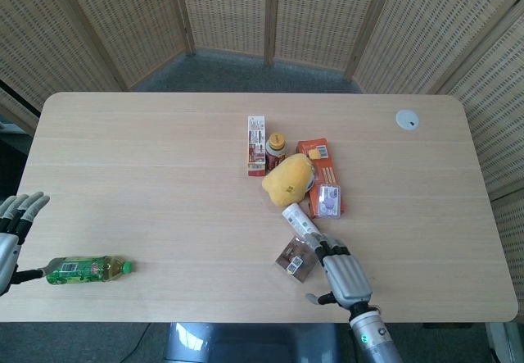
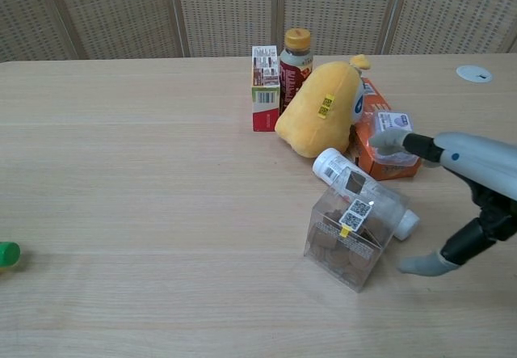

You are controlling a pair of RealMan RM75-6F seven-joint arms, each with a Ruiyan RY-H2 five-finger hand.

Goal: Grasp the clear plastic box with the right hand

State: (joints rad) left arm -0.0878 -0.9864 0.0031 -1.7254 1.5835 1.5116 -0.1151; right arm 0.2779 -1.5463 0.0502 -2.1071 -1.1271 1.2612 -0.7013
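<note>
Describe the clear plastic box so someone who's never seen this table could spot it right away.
Find the cluster of items mid-table around the yellow plush toy. At its near edge, the clear plastic box sits beside a lying white bottle, left of the right robot hand. It alone is see-through, showing brown pieces inside, with a QR sticker and yellow tag on top.

A yellow plush toy [image 2: 319, 109] leans mid-table, with a red-and-white carton [image 2: 265, 88] and an orange-capped brown bottle [image 2: 296, 57] standing just behind it. An orange box [image 1: 318, 163] carries what may be a small lilac packet [image 1: 329, 200], beside a lying white bottle [image 1: 300, 220]. A green drink bottle [image 1: 87, 269] lies well apart at the table's [image 1: 147, 174] near left, a white disc [image 1: 407, 119] far right.
</note>
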